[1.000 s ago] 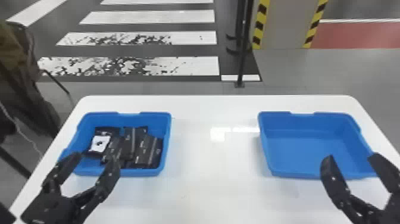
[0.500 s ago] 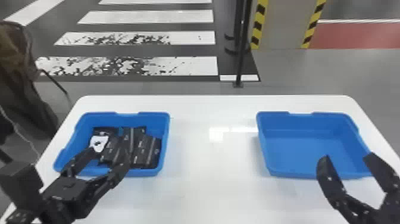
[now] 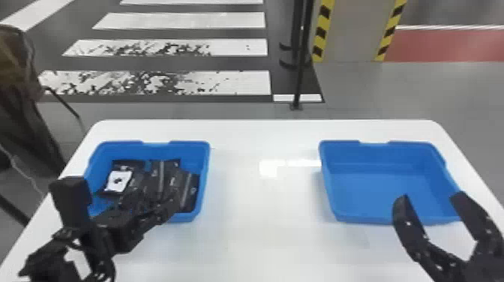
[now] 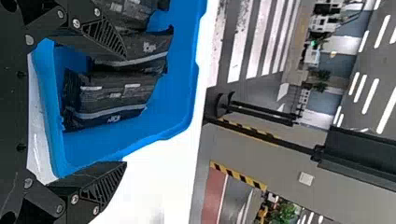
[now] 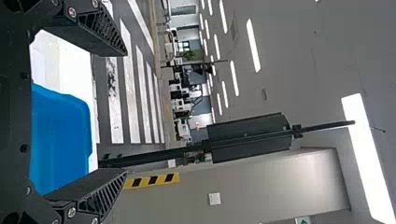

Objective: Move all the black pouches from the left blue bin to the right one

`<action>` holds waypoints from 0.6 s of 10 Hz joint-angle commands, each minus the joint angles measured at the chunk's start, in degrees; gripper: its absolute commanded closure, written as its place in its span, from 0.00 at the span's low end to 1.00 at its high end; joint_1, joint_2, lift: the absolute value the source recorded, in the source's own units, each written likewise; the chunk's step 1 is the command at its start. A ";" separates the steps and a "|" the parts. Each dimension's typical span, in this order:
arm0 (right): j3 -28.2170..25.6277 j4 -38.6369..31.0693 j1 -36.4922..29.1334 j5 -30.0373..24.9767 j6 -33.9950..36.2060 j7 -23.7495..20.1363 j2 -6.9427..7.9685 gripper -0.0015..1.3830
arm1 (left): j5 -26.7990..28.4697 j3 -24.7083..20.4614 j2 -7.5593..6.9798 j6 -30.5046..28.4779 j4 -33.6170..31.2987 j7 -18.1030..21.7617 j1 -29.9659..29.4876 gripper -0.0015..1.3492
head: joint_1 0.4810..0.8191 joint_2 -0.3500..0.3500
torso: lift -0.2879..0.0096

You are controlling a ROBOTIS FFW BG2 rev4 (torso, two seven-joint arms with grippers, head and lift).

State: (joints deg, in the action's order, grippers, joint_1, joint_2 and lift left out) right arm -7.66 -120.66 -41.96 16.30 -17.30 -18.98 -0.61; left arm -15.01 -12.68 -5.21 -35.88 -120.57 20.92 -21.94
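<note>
Several black pouches point(image 3: 190, 192) lie bunched in the left blue bin point(image 3: 189, 150); one has a white label point(image 3: 118, 181). My left gripper point(image 3: 125, 190) is over that bin's front part, partly covering the pouches. From the left wrist view, the left gripper point(image 4: 124, 108) stands open, with pouches point(image 4: 114, 95) beyond its spread fingers and nothing held. The right blue bin point(image 3: 378, 180) has no pouch visible inside. My right gripper point(image 3: 431, 197) is open at its front edge, and the right wrist view has the right gripper point(image 5: 125, 112) apart and holding nothing.
Both bins stand on a white table point(image 3: 262, 210), with a wide stretch of tabletop between them. Behind the table rises a thin black post point(image 3: 300, 75). Dark cloth-like material point(image 3: 22, 97) hangs at the far left, beyond the table.
My left gripper has turned and shifted toward the pouches, from the left bin's front left side. The right gripper has stayed nearly in place, open.
</note>
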 commanded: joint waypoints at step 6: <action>0.12 0.36 0.20 0.49 0.00 0.00 -0.09 0.10 | -1.79 1.25 -0.59 -7.57 10.53 -0.44 10.69 0.20 | 0.63 0.49 | 0.50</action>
State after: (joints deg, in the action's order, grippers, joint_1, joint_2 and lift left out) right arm -7.54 -120.31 -41.78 16.78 -17.30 -18.98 -0.67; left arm -16.53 -11.42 -5.82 -42.57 -110.81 20.52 -12.21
